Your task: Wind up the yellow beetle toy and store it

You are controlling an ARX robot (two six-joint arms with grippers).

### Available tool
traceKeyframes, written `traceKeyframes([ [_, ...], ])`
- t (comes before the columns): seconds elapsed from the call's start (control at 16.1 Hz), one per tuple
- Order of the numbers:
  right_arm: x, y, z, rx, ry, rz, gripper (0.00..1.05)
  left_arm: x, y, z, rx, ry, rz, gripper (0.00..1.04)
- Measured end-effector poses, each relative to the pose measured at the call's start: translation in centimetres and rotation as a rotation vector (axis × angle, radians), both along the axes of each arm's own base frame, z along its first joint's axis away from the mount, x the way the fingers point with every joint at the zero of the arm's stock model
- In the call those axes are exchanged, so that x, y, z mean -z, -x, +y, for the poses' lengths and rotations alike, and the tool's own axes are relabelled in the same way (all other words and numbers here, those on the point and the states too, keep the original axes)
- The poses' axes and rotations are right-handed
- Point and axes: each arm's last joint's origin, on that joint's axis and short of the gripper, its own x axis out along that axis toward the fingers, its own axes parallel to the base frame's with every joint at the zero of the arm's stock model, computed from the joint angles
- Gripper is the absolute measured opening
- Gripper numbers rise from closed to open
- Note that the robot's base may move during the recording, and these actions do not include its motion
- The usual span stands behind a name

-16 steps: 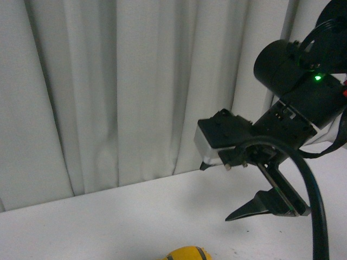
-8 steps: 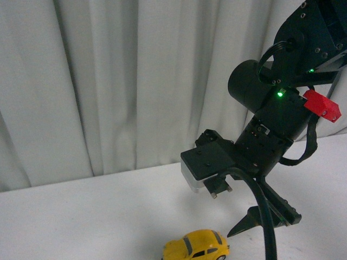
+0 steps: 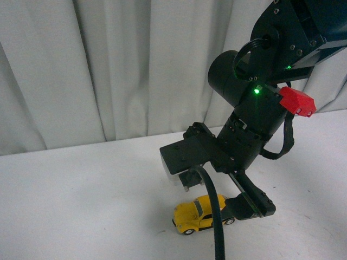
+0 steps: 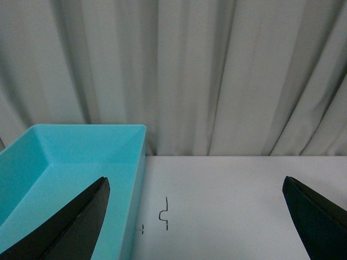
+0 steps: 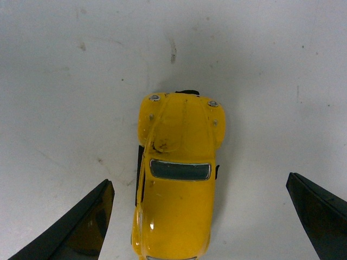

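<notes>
One glossy, rounded yellow toy point(image 5: 176, 184) stands on the matte white table point(image 3: 81, 189). The right gripper point(image 5: 199, 179) is above it, with its two black tapered fingers point(image 5: 81, 227) spread wide on either side, gripping nothing. The left gripper point(image 4: 195, 179) gapes wide too, empty, over the table beside one smooth teal bin point(image 4: 81, 157).

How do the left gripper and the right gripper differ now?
The right gripper has the small glossy yellow beetle toy car between its fingers, untouched; the left gripper has nothing. The left gripper faces a turquoise plastic box and pale curtain; the right gripper faces the white tabletop. Both are open.
</notes>
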Motion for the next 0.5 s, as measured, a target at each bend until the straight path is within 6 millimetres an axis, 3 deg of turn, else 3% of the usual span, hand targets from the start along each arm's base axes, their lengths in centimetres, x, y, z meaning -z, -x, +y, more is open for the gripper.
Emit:
traceKeyframes([
  [0.25,1.1,0.2,0.1,0.099,0.023,0.050,0.98,0.0,0.0,0.0,0.000,0.000,0.000,0.98],
  [0.5,1.4,0.1,0.1,0.088,0.031,0.041,0.98,0.0,0.0,0.0,0.000,0.000,0.000,0.98],
])
